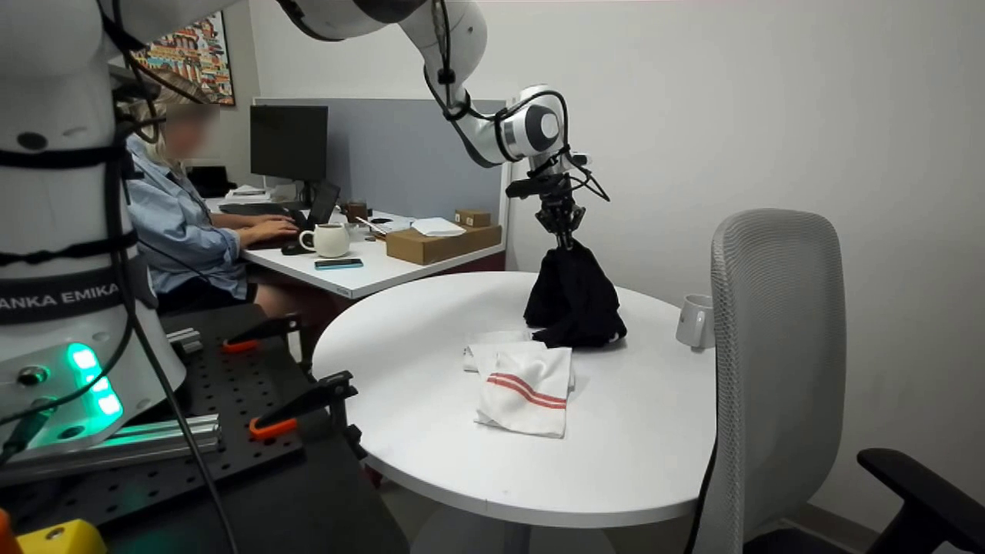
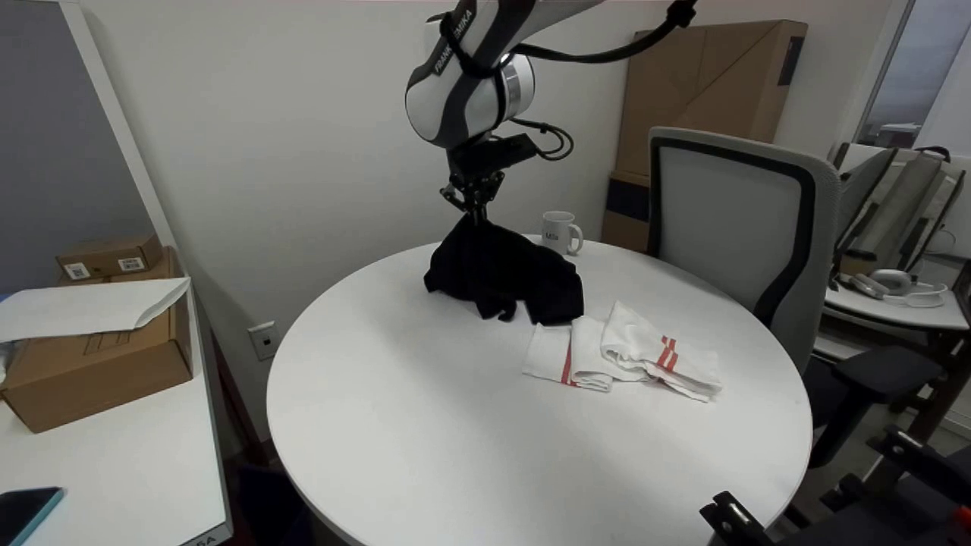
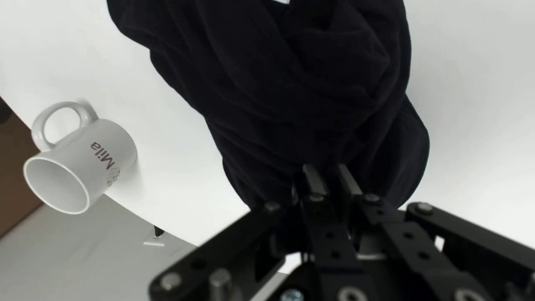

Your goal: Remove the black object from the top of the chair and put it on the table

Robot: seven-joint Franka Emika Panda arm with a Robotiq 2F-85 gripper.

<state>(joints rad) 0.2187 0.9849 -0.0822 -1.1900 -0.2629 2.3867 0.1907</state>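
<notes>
Where the black garment [image 1: 575, 304] rises to a peak, the gripper [image 1: 565, 244] has it pinched, fingers [image 3: 314, 180] nearly together in the wrist view. Lower folds rest on the round white table [image 1: 408, 377]. White cloth with red stripes [image 2: 637, 350] lies just beside the garment; contact hard to judge. White mug [image 2: 557, 231] near the table's rim. Grey chair [image 1: 777, 346] beside the table, apart from the garment.

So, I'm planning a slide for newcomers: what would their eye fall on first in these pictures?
Probably the black garment, peaked where the gripper holds it and draped onto the round white table. Next, perhaps, the red-striped white cloth near it on that table. In an exterior view, green lights glow on the robot's base, at lower left.
</notes>
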